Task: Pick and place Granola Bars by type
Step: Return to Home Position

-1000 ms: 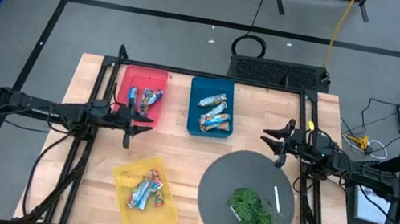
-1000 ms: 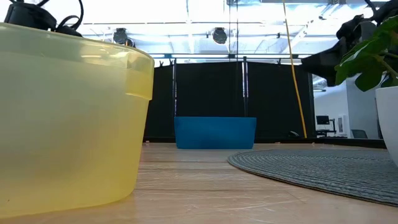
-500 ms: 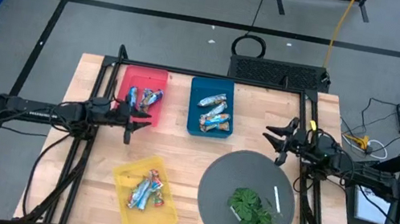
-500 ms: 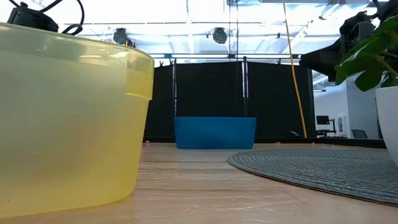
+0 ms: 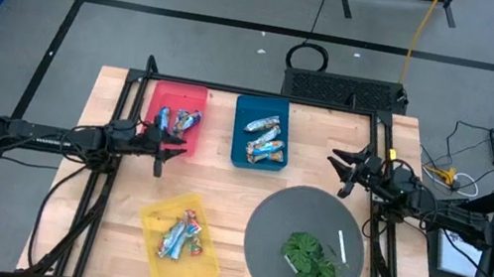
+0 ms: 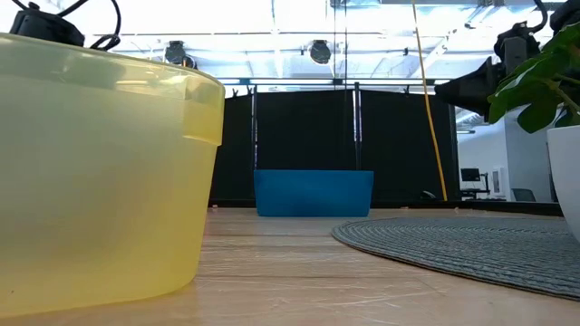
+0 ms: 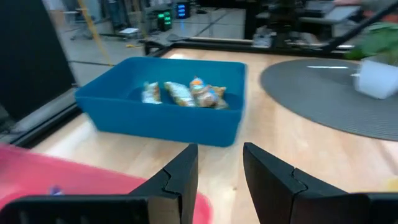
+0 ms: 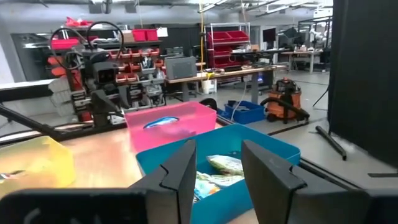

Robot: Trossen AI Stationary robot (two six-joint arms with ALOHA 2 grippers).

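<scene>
The granola bars [image 5: 262,133] are seen sorted into the red bin [image 5: 162,94], the blue bin [image 5: 246,108] and the yellow bin [image 5: 201,270]. None is seen loose on the desk [image 5: 92,223]. The left arm [image 5: 46,135] is held by the red bin and the right arm [image 5: 445,217] by the grey mat [image 5: 273,223]. Both sets of jaws are held apart with nothing in them. The sorting looks done. Next, both arms should be drawn back to rest.

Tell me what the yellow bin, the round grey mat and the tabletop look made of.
Yellow bin: probably translucent glossy plastic; light passes through its wall.
Round grey mat: apparently woven fibre or vinyl, matte; ribbed rings show.
Tabletop: pale wood, slight sheen; grain streaks visible.
</scene>
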